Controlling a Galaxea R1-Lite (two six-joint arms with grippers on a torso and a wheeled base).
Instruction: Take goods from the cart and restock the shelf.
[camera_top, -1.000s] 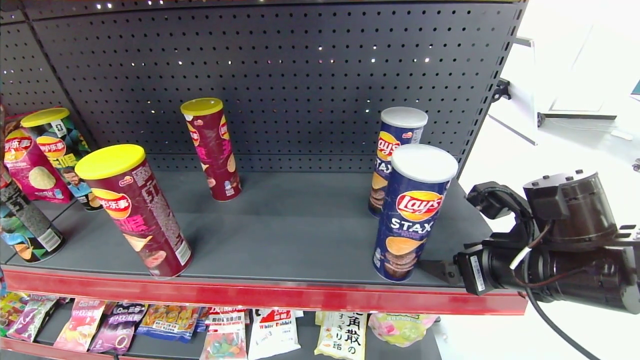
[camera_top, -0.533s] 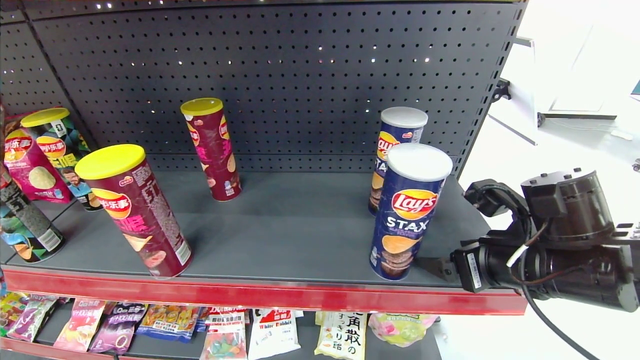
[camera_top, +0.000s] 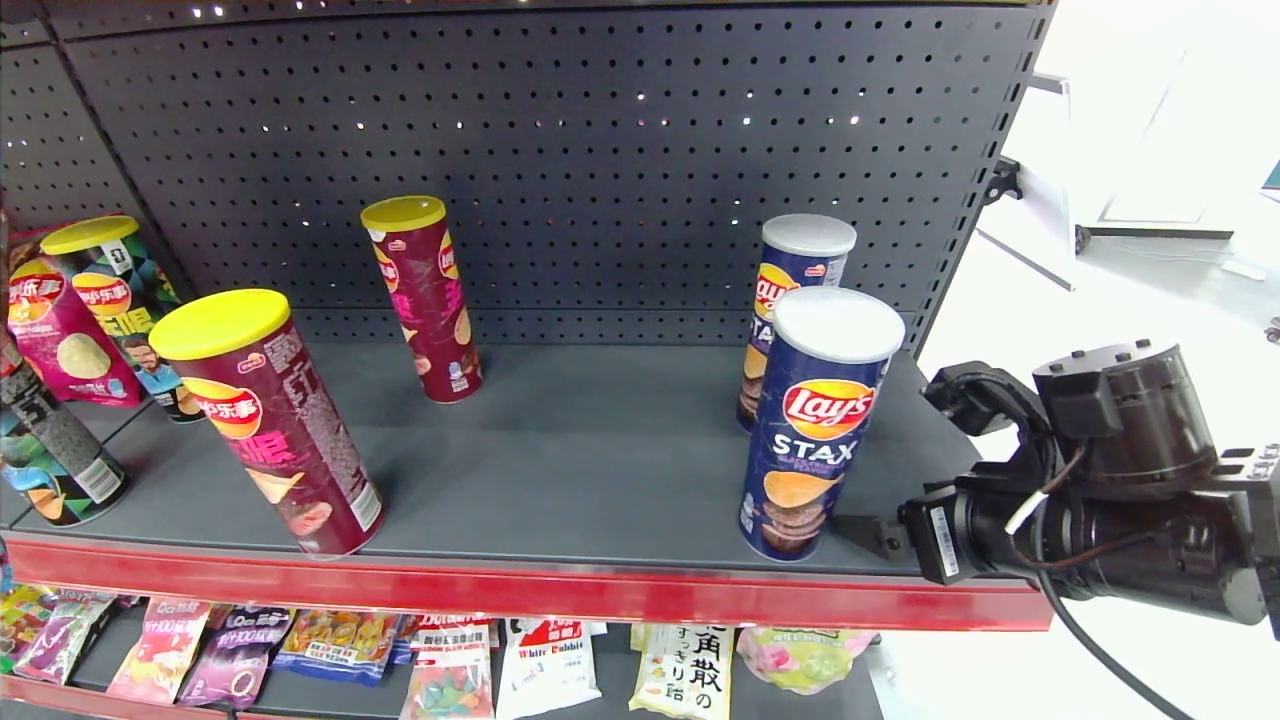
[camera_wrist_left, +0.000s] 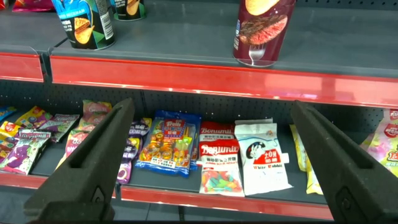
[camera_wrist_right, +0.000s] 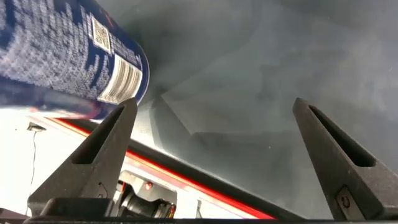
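A blue chips can (camera_top: 815, 420) with a white lid stands upright near the front right of the grey shelf (camera_top: 600, 450). My right gripper (camera_top: 862, 530) is low beside its base, on the can's right side, just above the red shelf edge (camera_top: 500, 590). The right wrist view has the gripper (camera_wrist_right: 214, 106) open, with the blue can (camera_wrist_right: 68, 56) off to one side and only bare shelf (camera_wrist_right: 249, 81) between the fingers. My left gripper (camera_wrist_left: 212, 106) is open and holds nothing, facing the lower shelf's snack bags (camera_wrist_left: 217, 162).
A second blue can (camera_top: 795, 270) stands just behind the first. Two maroon cans with yellow lids stand at the front left (camera_top: 265, 420) and at the back (camera_top: 425, 300). More cans and a bag (camera_top: 110, 300) crowd the far left. The shelf's middle is bare.
The front blue can has shifted slightly left and stands straighter than a second ago. My right arm has drifted slightly left; for the last half second the can has not moved.
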